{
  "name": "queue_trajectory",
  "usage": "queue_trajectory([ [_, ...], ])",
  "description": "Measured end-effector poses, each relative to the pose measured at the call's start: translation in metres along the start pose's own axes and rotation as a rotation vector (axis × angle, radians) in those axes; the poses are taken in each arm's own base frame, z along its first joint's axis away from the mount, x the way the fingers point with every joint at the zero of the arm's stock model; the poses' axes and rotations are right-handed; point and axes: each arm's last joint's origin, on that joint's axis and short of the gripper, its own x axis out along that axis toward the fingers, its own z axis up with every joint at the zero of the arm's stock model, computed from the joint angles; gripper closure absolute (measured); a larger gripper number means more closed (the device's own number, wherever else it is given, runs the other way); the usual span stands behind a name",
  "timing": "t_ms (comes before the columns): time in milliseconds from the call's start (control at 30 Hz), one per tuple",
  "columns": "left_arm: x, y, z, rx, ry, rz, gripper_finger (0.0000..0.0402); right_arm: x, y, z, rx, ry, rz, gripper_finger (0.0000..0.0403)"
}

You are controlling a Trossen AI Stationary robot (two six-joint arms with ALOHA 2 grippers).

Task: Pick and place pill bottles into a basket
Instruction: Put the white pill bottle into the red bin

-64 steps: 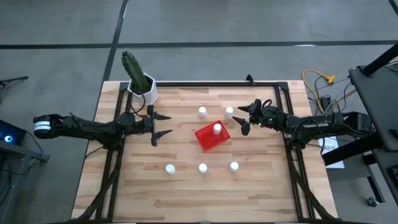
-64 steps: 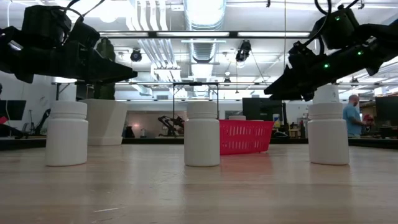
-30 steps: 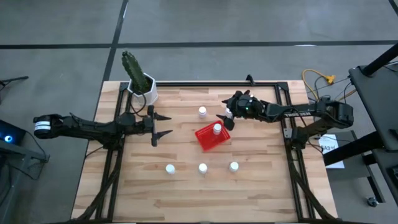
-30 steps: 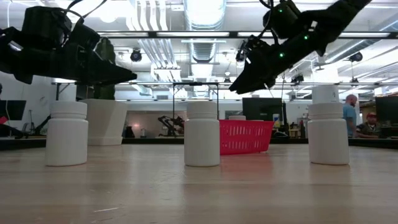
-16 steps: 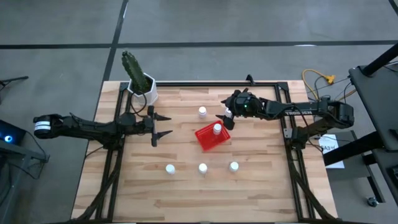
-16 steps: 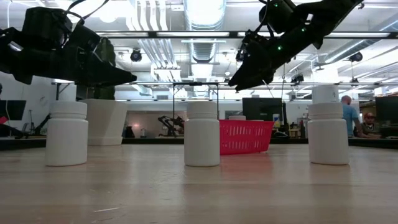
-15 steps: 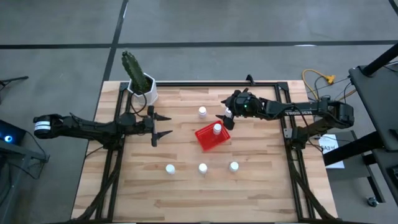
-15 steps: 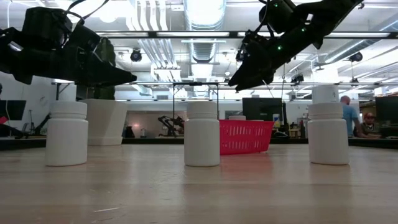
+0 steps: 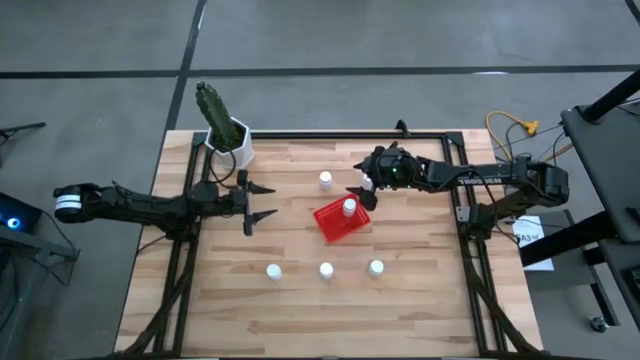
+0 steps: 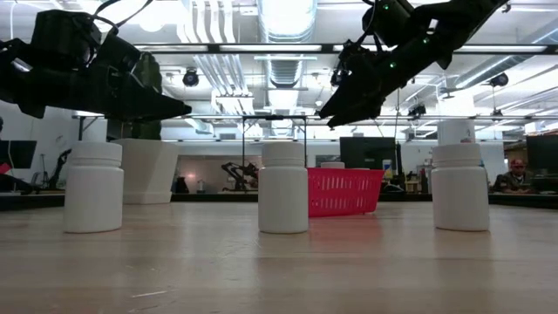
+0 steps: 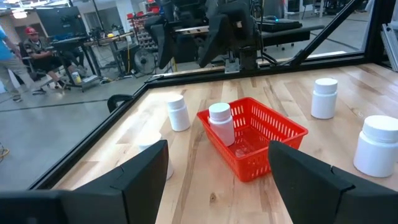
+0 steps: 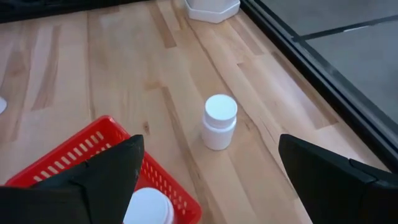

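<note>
- Vs 2 s back: right gripper (image 9: pixel 363 188) has swung in from right of the basket (image 9: pixel 341 221) to just above its upper-right corner in the high view, covering the spot where a bottle stood; almost no shift over the last half sec. Left arm unchanged.
- Right arm is reaching in from frame right, nearly straight, tip pointing left; in the low view it's hanging upper centre, angled down, off the table. Fingers spread wide, nothing between them.
- Left gripper (image 9: pixel 262 201) is waiting centre-left, arm lying horizontal from the left edge, fingers apart, empty, well left of the basket.
- Basket is sitting near table centre, rotated; one pill bottle in basket (image 9: pixel 348 207) is standing upright at its upper-right end.
- Upper bottle (image 9: pixel 325 180) is standing on the wood just upper-left of the basket, apart from it.
- Three more in a row lower centre: left bottle (image 9: pixel 273 271), middle bottle (image 9: pixel 326 270), right bottle (image 9: pixel 376 267), all upright, well below the basket.
- Sixth bottle: can't tell from overhead, hidden under the right gripper.
- Plant pot (image 9: pixel 231 140) with cactus is sitting at the table's upper-left corner.
</note>
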Motion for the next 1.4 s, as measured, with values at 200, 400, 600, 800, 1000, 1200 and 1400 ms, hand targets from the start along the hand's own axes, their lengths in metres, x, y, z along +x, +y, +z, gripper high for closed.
queue_trajectory([
  [200, 0.0, 0.0, 0.0, 0.0, -0.001, 0.0, 0.0143, -0.002, -0.001, 0.01, 0.008, -0.004, 0.033, 0.0039],
  [400, 0.0, 0.0, 0.0, 0.0, -0.001, 0.0, 0.0143, -0.003, -0.011, 0.018, 0.026, -0.005, 0.055, 0.0039],
  [600, 0.0, 0.0, 0.0, -0.001, 0.0, 0.0, 0.0143, -0.004, -0.019, 0.018, 0.044, 0.002, 0.059, 0.0039],
  [800, 0.0, 0.0, 0.0, -0.001, 0.0, 0.0, 0.0143, -0.004, -0.021, 0.018, 0.044, 0.011, 0.056, 0.0039],
  [1000, 0.0, 0.0, 0.0, -0.002, 0.0, 0.0, 0.0143, -0.004, -0.023, 0.014, 0.021, 0.039, 0.036, 0.0039],
  [1200, 0.0, 0.0, 0.0, -0.003, -0.001, 0.0, 0.0143, -0.004, -0.025, 0.013, 0.016, 0.041, -0.033, 0.0039],
  [1400, -0.001, 0.0, 0.001, -0.004, -0.011, 0.001, 0.0143, -0.002, -0.025, 0.005, 0.016, 0.056, -0.042, 0.0039],
])
